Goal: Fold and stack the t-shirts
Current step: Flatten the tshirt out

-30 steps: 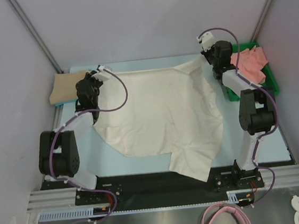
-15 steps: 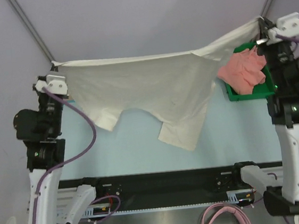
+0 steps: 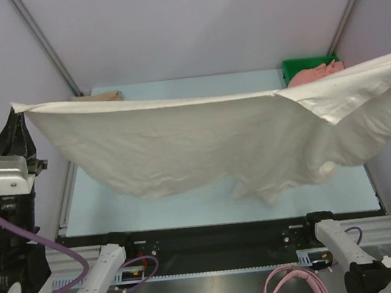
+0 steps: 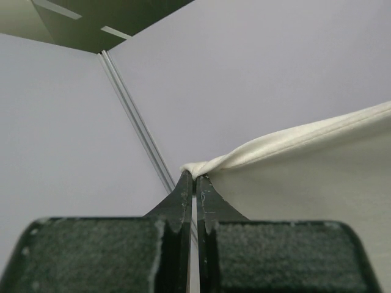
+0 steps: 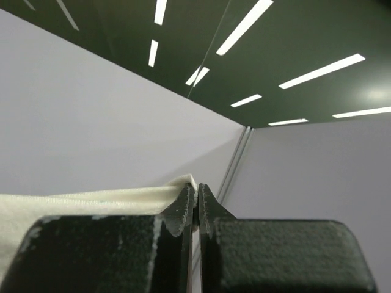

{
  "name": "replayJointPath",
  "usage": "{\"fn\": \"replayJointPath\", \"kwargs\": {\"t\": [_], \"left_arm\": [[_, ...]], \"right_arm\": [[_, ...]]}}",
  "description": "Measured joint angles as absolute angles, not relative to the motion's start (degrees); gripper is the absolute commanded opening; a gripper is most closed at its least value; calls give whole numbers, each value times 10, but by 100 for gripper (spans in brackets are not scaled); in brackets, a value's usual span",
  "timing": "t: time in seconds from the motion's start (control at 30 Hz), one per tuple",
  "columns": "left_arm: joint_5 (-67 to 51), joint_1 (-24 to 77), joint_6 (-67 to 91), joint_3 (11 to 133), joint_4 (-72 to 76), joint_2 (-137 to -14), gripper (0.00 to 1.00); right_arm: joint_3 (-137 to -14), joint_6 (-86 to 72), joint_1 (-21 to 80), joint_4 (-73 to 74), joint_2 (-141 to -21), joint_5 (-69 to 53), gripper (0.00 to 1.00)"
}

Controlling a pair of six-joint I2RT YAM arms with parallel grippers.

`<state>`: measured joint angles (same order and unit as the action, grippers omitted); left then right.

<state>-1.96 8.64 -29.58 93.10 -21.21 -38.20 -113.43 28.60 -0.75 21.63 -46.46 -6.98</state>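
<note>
Hanging stretched mid-air in the top view, cream-white t-shirt (image 3: 202, 139), left wrist view, left gripper (image 4: 195, 180) pinched tight on its hem corner right at the fingertips, right wrist view, right gripper (image 5: 195, 189) clamped on another corner, cloth trailing left

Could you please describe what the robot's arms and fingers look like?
The left arm mixes black joint housings with white and light-grey links, and a purple cable runs along it. The right arm shows a white link near its base. On both the left gripper and the right gripper, the fingers are black, tapering to thin tips.
</note>
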Motion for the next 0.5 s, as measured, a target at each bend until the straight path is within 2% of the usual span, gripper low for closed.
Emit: {"fn": "replayJointPath", "kwargs": {"t": [0.1, 0.2, 0.37, 0.5], "left_arm": [[-17, 87, -300, 942, -213, -384, 0], [-17, 87, -300, 922, -210, -390, 0], [-12, 87, -303, 794, -187, -406, 0], [0, 87, -311, 668, -157, -460, 0]], "right_arm": [[-1160, 290, -8, 216, -482, -70, 0], [-1117, 295, -8, 195, -485, -70, 0], [-931, 303, -8, 128, -498, -69, 0], [-824, 305, -8, 104, -572, -67, 0]]}}
